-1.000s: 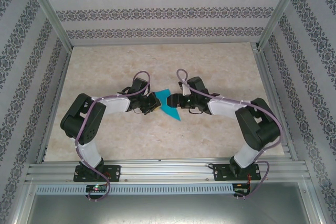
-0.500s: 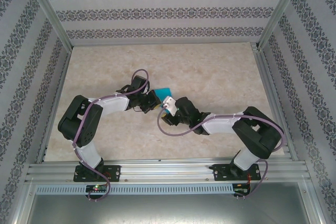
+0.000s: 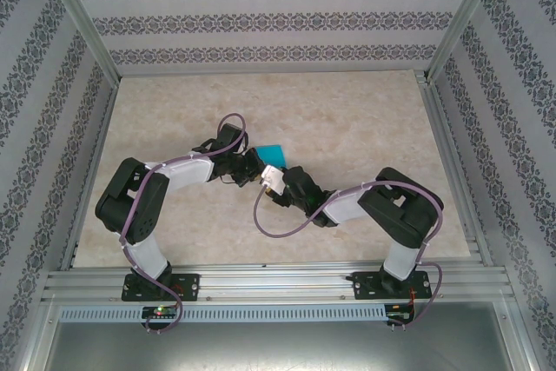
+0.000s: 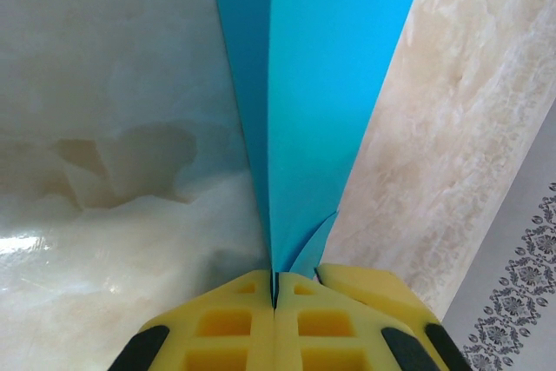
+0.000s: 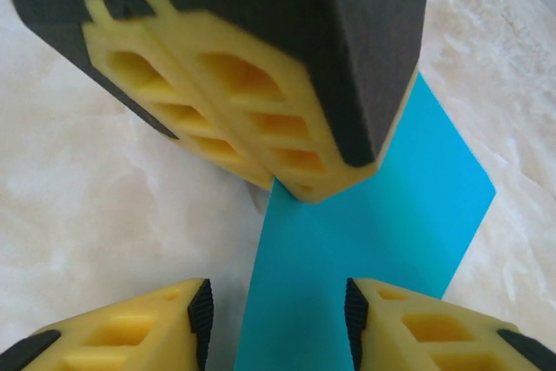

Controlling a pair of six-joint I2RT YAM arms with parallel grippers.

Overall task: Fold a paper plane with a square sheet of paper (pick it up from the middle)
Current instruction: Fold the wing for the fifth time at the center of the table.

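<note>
Beige marbled table [image 3: 347, 102], enclosed by striped floral-patterned walls [image 3: 278, 19]. The left gripper [image 4: 274, 288] pinched the teal paper plane [image 4: 313, 84] above the table's centre; the right gripper [image 5: 278, 319] had its jaws apart around the paper.

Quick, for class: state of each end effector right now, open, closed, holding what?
Left end effector: closed, clamping the folded teal paper.
Right end effector: open, fingers either side of the paper, not gripping it.

The table [image 3: 365, 110] is finished in a pale marble pattern, evenly lit, enclosed by walls [image 3: 261, 23] papered in grey floral stripes, and framed by aluminium rails [image 3: 278, 282].
</note>
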